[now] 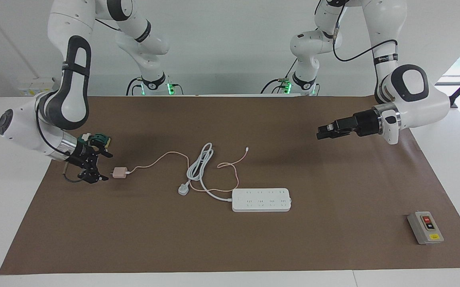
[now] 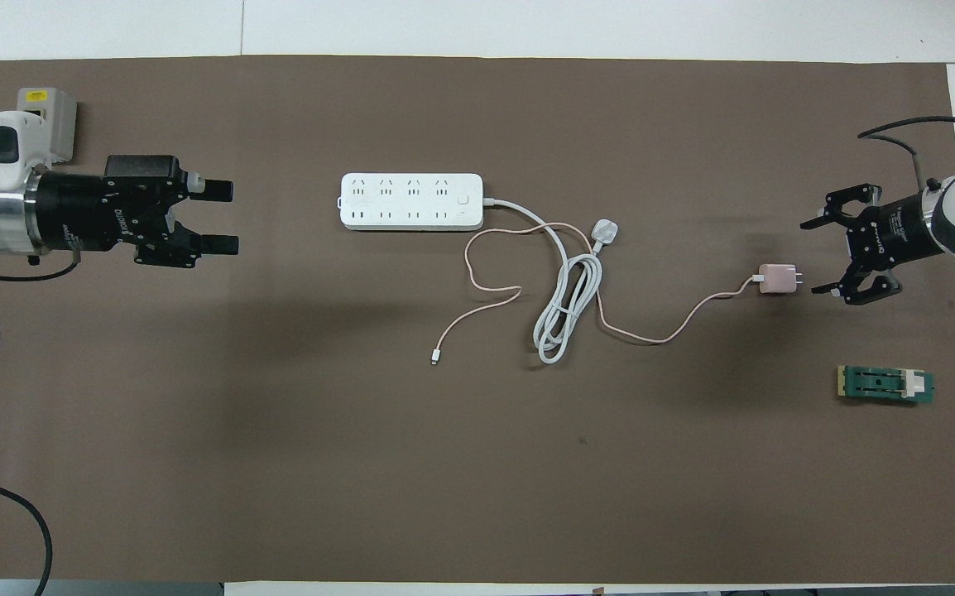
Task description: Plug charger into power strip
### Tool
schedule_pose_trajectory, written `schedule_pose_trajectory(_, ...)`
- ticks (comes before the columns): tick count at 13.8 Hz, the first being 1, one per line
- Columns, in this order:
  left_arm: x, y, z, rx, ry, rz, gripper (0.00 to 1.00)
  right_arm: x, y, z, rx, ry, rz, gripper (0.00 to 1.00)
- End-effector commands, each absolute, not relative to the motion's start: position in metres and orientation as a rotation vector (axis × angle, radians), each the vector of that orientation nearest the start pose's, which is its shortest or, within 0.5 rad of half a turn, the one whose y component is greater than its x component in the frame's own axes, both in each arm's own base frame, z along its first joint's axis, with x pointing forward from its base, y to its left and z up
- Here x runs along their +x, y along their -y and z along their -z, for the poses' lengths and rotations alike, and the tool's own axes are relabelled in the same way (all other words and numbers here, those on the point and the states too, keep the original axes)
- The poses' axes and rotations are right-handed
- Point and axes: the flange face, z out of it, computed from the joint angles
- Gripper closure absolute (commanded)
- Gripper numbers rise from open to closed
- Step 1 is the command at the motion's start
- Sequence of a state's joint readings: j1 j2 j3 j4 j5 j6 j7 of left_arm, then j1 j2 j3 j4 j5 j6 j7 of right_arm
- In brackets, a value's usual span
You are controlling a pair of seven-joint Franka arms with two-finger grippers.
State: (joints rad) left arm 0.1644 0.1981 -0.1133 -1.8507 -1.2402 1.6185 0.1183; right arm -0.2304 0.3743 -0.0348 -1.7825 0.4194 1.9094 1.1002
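Observation:
The pale-pink charger [image 1: 119, 173] [image 2: 777, 279] lies on the brown mat toward the right arm's end, its prongs pointing at my right gripper [image 1: 105, 166] [image 2: 813, 257]. That gripper is open, low and pointing steeply down, just short of the prongs and not touching them. The thin pink cable [image 2: 659, 335] runs from the charger across the mat and crosses the white cord. The white power strip [image 1: 261, 199] [image 2: 411, 201] lies flat mid-table, sockets up. My left gripper [image 1: 320, 134] [image 2: 227, 218] is open and empty, held level over the mat toward the left arm's end.
A white three-pin plug [image 1: 183, 190] [image 2: 604, 232] with a coiled thick cord [image 2: 564, 310] lies between charger and strip. A grey switch box [image 1: 425, 227] [image 2: 47, 103] sits near the left arm's end. A green block [image 2: 885, 385] lies nearer the robots than the charger.

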Motion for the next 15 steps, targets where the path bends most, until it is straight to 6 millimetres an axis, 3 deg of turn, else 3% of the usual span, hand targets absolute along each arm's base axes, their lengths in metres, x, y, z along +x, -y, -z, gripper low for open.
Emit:
schedule_pose_trajectory(1, 0.604, 0.075, -0.421, 1.734, -0.255, 0.284, 0.0, 0.608, 0.139, -0.322, -2.031, -1.974, -0.52, 0.0)
schedule_pose_trajectory(2, 0.606, 0.091, -0.416, 1.697, -0.222, 0.273, 0.0, 0.606, 0.14, -0.312, -2.038, -1.967, -0.535, 0.0)
schedule_pose_trajectory(5, 0.622, 0.106, -0.394, 1.647, -0.157, 0.272, 0.0, 0.6, 0.139, -0.297, -1.986, -1.98, -0.553, 0.0)
schedule_pose_trajectory(8, 0.638, 0.114, -0.396, 1.641, -0.105, 0.272, 0.0, 0.591, 0.134, -0.287, -1.937, -1.992, -0.579, 0.0)
schedule_pose_trajectory(11, 0.658, 0.127, -0.384, 1.592, -0.036, 0.315, 0.0, 0.582, 0.134, -0.277, -1.938, -1.999, -0.571, 0.0)
schedule_pose_trajectory(15, 0.653, 0.132, -0.377, 1.577, 0.027, 0.254, 0.0, 0.578, 0.132, -0.273, -1.928, -1.989, -0.581, 0.0)
